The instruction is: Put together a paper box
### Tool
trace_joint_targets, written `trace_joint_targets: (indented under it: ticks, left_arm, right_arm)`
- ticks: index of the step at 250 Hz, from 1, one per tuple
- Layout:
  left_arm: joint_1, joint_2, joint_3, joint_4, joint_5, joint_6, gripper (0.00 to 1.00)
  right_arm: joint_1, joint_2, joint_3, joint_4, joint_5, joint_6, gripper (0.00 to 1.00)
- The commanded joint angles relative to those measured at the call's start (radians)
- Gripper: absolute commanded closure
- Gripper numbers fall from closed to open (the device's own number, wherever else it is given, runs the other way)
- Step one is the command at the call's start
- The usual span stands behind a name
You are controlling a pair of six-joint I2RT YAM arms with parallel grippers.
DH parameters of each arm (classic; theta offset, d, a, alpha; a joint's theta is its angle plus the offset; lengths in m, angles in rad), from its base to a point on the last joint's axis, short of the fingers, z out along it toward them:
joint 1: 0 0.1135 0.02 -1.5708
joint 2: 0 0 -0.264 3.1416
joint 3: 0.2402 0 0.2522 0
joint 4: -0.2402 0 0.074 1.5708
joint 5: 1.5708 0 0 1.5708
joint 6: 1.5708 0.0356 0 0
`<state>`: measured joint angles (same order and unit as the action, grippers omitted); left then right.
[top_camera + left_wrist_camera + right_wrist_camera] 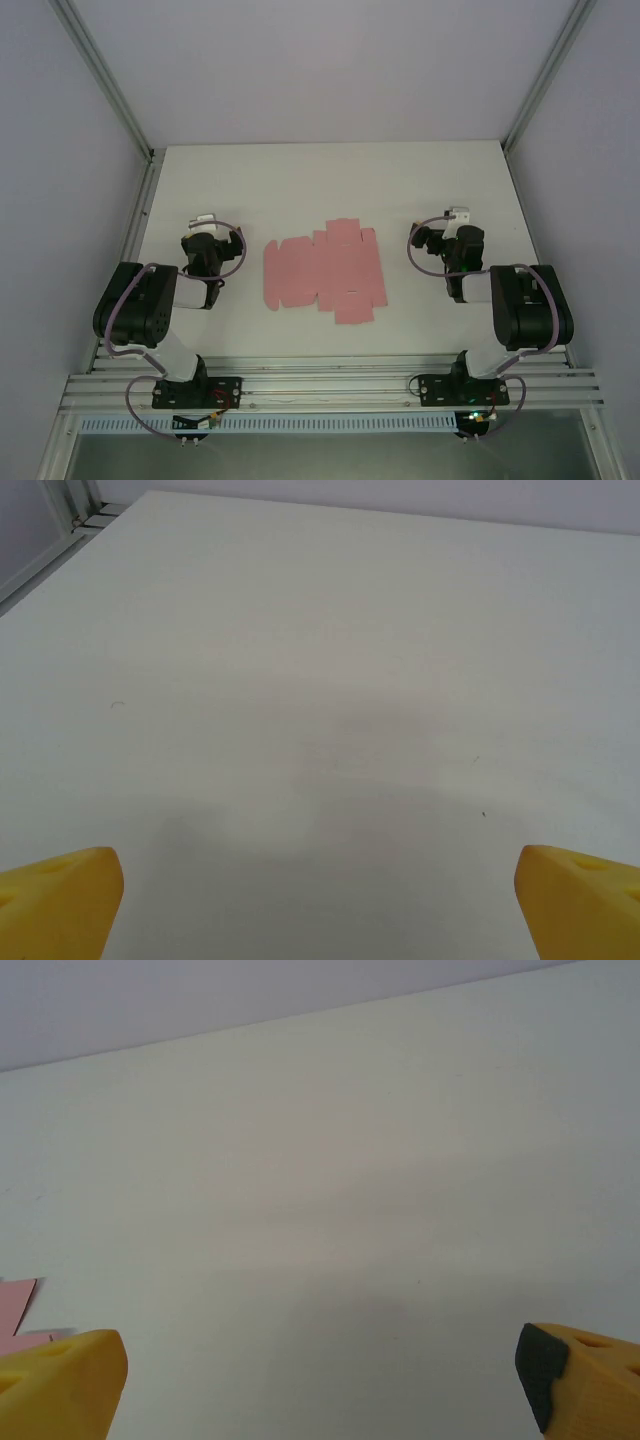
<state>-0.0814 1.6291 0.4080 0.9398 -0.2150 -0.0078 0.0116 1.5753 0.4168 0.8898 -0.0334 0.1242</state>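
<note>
Task not started, by the look of it: the paper box (325, 272) is a flat pink die-cut sheet, tabs and flaps all lying down on the counter (330, 190), nothing folded or tucked. Every fold and tab lock is left to do. The sheet sits between the two sets of fingers, off to the right of the left fingers (60, 895) and to the left of the right fingers (60, 1380), touching neither. One pink corner (15, 1305) shows near the right arm's left-hand finger. Both sets of fingers are spread wide and hold nothing, with bare counter ahead of them. No brand, label or readable writing on sheet, counter or fingers.
</note>
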Motion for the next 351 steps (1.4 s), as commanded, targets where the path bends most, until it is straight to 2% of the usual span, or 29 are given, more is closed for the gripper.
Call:
trace_joint_targets:
  ticks: [1, 88, 117, 155, 178, 197, 235, 263, 302, 329, 351]
  left_arm:
    - [0.012, -0.034, -0.015, -0.019, 0.025, -0.013, 0.0]
    - [0.012, -0.042, -0.015, -0.024, 0.041, -0.008, 0.0]
    - [0.012, -0.124, 0.068, -0.24, 0.073, 0.005, 0.0]
    - [0.014, -0.286, 0.112, -0.446, -0.029, -0.083, 0.0]
    - [0.015, -0.389, 0.124, -0.525, 0.078, -0.14, 0.0]
    - [0.014, -0.437, 0.181, -0.654, 0.16, -0.183, 0.0]
    - [0.013, -0.446, 0.303, -0.94, 0.172, -0.313, 0.0]
    - [0.009, -0.433, 0.347, -1.101, 0.234, -0.381, 0.0]
    - [-0.008, -0.39, 0.374, -1.226, 0.391, -0.418, 0.0]
    - [-0.029, -0.362, 0.367, -1.263, 0.444, -0.443, 0.0]
    - [-0.051, -0.323, 0.367, -1.268, 0.5, -0.452, 0.0]
  right_arm:
    - [-0.01, -0.027, -0.012, -0.009, 0.013, 0.021, 0.0]
    - [-0.01, -0.034, 0.008, -0.051, -0.018, 0.012, 0.0]
    - [-0.01, -0.09, 0.05, -0.174, 0.026, 0.022, 0.0]
    - [-0.01, -0.236, 0.104, -0.39, 0.038, 0.044, 0.0]
    - [-0.01, -0.312, 0.145, -0.512, 0.046, 0.096, 0.0]
    - [-0.011, -0.35, 0.163, -0.561, -0.009, 0.119, 0.0]
    - [0.002, -0.397, 0.237, -0.76, -0.045, 0.235, 0.0]
    - [0.084, -0.368, 0.356, -0.993, -0.061, 0.304, 0.0]
    - [0.3, -0.239, 0.514, -1.243, -0.017, 0.348, 0.01]
    - [0.414, -0.099, 0.612, -1.323, -0.05, 0.381, 0.11]
    - [0.457, 0.028, 0.672, -1.348, -0.132, 0.395, 0.23]
